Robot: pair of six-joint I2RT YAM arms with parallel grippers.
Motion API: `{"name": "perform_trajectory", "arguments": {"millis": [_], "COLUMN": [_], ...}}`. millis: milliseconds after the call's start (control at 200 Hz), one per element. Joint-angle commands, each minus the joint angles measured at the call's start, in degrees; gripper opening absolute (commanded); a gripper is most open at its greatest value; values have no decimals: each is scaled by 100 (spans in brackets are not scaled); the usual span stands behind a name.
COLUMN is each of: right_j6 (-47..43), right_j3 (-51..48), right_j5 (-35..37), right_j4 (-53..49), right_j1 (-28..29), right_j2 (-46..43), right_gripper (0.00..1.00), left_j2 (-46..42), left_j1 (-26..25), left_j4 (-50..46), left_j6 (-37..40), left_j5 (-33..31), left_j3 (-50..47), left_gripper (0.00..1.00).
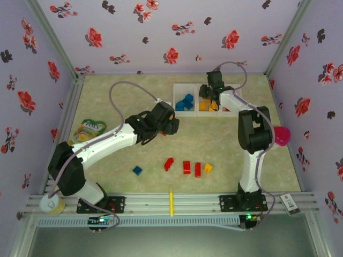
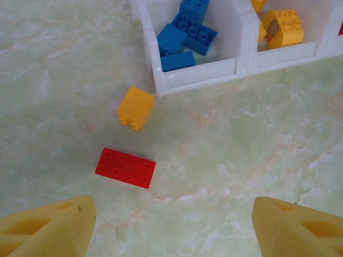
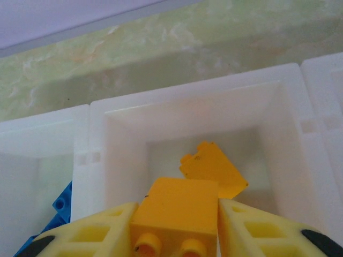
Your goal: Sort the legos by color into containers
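Observation:
My right gripper [image 1: 210,94] hangs over the middle compartment of the white container [image 1: 180,87], letting go of a yellow brick [image 3: 179,214]. Below it another yellow brick [image 3: 214,168] lies in that compartment. The left compartment holds blue bricks [image 2: 187,32]. My left gripper [image 2: 174,225] is open above the table, with a flat red brick [image 2: 125,167] and a yellow brick [image 2: 135,108] ahead of it, left of the jaws' line. Loose near the front lie a blue brick [image 1: 138,170], three red bricks [image 1: 186,167] and a yellow brick [image 1: 208,168].
A green pouch [image 1: 88,130] lies at the left edge and a pink object [image 1: 281,135] at the right. A yellow stick [image 1: 171,202] rests on the front rail, a tape roll [image 1: 52,203] at the front left corner.

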Motion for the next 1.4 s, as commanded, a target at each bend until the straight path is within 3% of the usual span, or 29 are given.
{"name": "perform_trajectory", "arguments": {"millis": [0, 130, 290, 585, 785, 965, 1395], "right_j6": [-117, -197, -274, -431, -404, -38, 1174], "right_j3": [266, 266, 55, -1097, -1955, -2539, -3162], "right_j5": [-141, -169, -136, -158, -615, -615, -618], "right_j4": [-37, -125, -309, -1335, -1951, -2179, -1713], "right_j1": [-47, -51, -49, 195, 759, 1535, 3003], "right_j2": [75, 4, -328, -1889, -2812, -3358, -3440], "right_gripper": [44, 51, 51, 51, 52, 53, 56], "left_j2": [39, 46, 53, 233, 505, 492, 105], "left_j1": [-36, -39, -26, 161, 449, 514, 552], "left_j4": [-212, -270, -437, -973, -1306, -1597, -1885], "left_j6": [-104, -125, -141, -77, 155, 27, -524], "left_j5": [-154, -166, -194, -271, -32, 92, 204], "left_j3": [100, 92, 91, 138, 322, 157, -778], "left_gripper": [77, 77, 77, 78, 78, 77, 77]}}
